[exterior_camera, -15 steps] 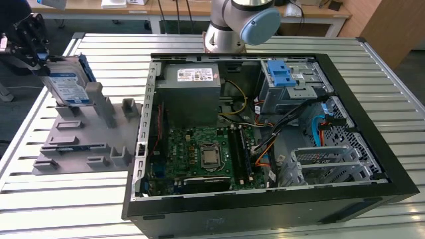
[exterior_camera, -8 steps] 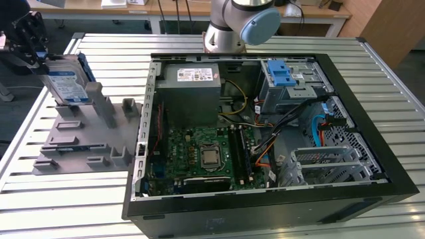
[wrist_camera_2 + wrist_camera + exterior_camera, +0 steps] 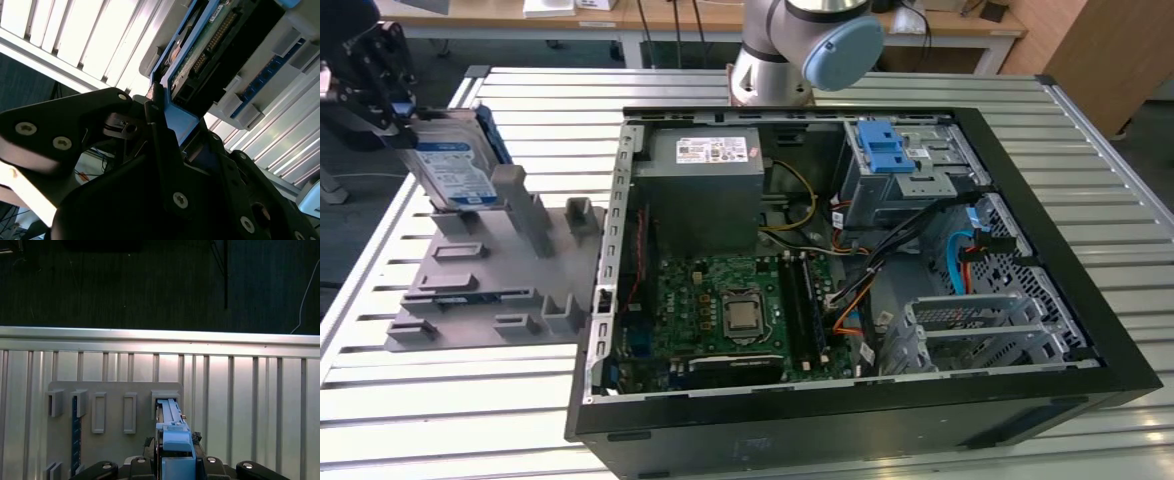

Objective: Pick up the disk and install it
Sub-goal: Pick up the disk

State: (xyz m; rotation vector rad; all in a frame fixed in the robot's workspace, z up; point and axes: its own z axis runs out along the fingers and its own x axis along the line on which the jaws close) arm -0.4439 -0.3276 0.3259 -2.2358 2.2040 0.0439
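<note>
Slatted table (image 3: 1067,110) — disk (image 3: 454,165) upright in grey holder (image 3: 494,290)
Gripper (image 3: 174,440) clamped on its top edge, which the holder leaves exposed.

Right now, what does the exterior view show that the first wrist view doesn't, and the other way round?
The exterior view adds the open computer case, its circuit board and the robot arm. The first wrist view adds a pale cable on the dark floor beyond the slatted metal table. Both share the disk standing at the grey holder, the gripper closed on it, and that table.
</note>
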